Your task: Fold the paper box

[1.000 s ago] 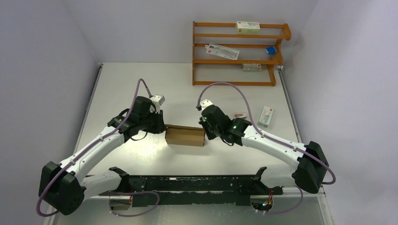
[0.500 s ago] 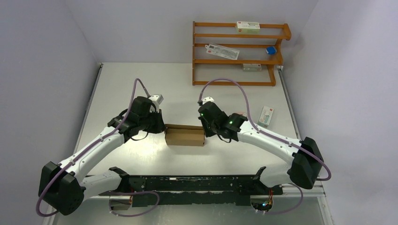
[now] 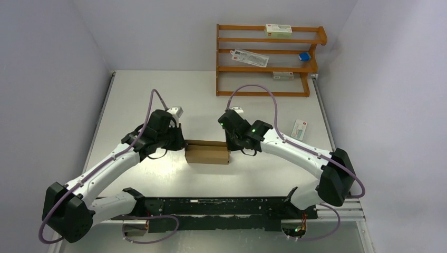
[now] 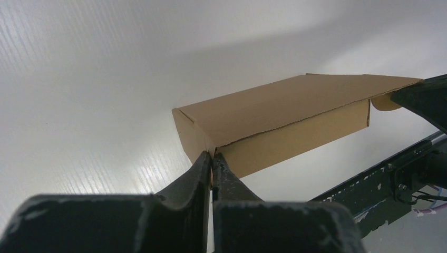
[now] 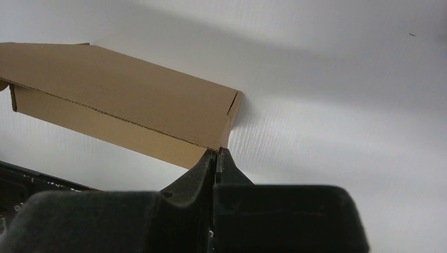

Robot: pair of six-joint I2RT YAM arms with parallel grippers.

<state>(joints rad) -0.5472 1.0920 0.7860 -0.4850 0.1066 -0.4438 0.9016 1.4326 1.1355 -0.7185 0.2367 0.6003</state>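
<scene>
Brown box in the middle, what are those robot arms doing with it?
Two robot arms are folding the paper box on the table. It already looks like a carton, but its lid isn't closed yet. The left gripper and right gripper are shut, tips at its two ends; whether they pinch a flap is unclear.

- Top view hangs high over the near side, looking steeply down, the whole table (image 3: 137, 89) in frame
- Left wrist view sits low, tight behind its own fingers (image 4: 192, 176), peering down at the tabletop at a slant
- Right wrist view does likewise from the opposite end
- All three catch the brown box (image 3: 207, 154)
</scene>
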